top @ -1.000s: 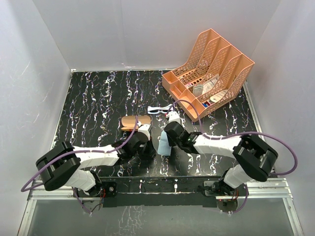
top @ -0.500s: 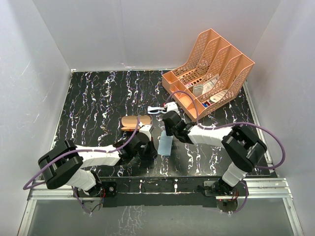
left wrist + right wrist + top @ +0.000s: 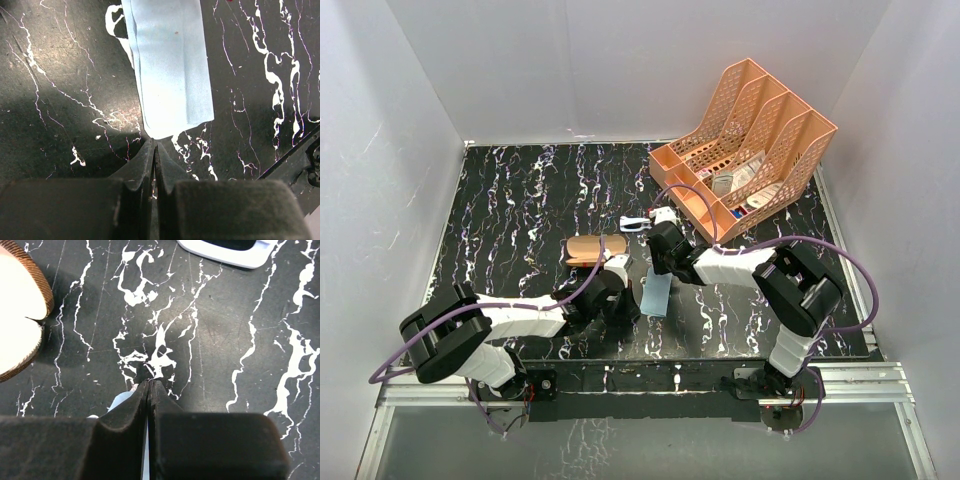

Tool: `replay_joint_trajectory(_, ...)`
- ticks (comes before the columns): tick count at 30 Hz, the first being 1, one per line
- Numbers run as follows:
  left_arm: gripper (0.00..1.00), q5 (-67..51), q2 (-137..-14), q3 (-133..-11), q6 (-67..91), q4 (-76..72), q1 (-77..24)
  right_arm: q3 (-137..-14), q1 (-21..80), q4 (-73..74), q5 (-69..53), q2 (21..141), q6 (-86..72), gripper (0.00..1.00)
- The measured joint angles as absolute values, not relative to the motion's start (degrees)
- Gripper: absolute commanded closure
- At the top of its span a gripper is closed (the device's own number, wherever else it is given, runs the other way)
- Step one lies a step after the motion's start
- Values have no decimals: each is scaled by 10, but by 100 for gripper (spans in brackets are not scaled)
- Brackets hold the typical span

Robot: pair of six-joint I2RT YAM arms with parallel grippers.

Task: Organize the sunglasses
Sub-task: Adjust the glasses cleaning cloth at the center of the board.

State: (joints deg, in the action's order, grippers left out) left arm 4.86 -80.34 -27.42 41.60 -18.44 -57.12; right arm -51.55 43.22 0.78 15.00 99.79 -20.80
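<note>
Black marble-veined tabletop between white walls, seen from above: the sunglasses (image 3: 638,224) lie open on the table at 12 o'clock of the cloth (image 3: 655,295), with the case (image 3: 595,248) at the cloth's 10 o'clock and the rack (image 3: 740,150) at the table's 1 o'clock. Compared with a second ago, the right gripper (image 3: 655,245) is still at the cloth, now at its far end, and the arm has swung up toward 12 o'clock until it is just beside the sunglasses. The cloth step still looks under way. The left gripper (image 3: 625,300) has hardly moved and sits at 9 o'clock of the cloth. From the left wrist, the left gripper (image 3: 152,150) has its fingers pressed together on nothing, and the cloth (image 3: 167,65) reaches away toward 12 o'clock, its near edge just past the tips. From the right wrist, the right gripper (image 3: 148,387) is likewise closed tight, low at the far edge of the cloth, which shows at its fingertips. The white frame of the sunglasses (image 3: 235,252) shows at 1 o'clock, near but not touched, and the case (image 3: 20,315) is at 9 o'clock. The fingers would probably have to part before any grasp of the frame.
</note>
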Motion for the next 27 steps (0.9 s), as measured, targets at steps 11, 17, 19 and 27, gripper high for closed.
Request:
replay_joint_trajectory(11, 100, 49, -803, -274, 416, -184, -571, -507, 440, -18, 117, 998, -222, 100)
replay_joint_trajectory(17, 100, 50, -803, -274, 416, -184, -571, -501, 449, -31, 116, 998, -227, 100)
replay_joint_trajectory(19, 100, 51, -803, -274, 416, -184, -571, -500, 449, -32, 118, 998, -227, 100)
replay_joint_trajectory(27, 100, 60, -801, -274, 413, -170, -571, -494, 450, -37, 121, 995, -229, 100)
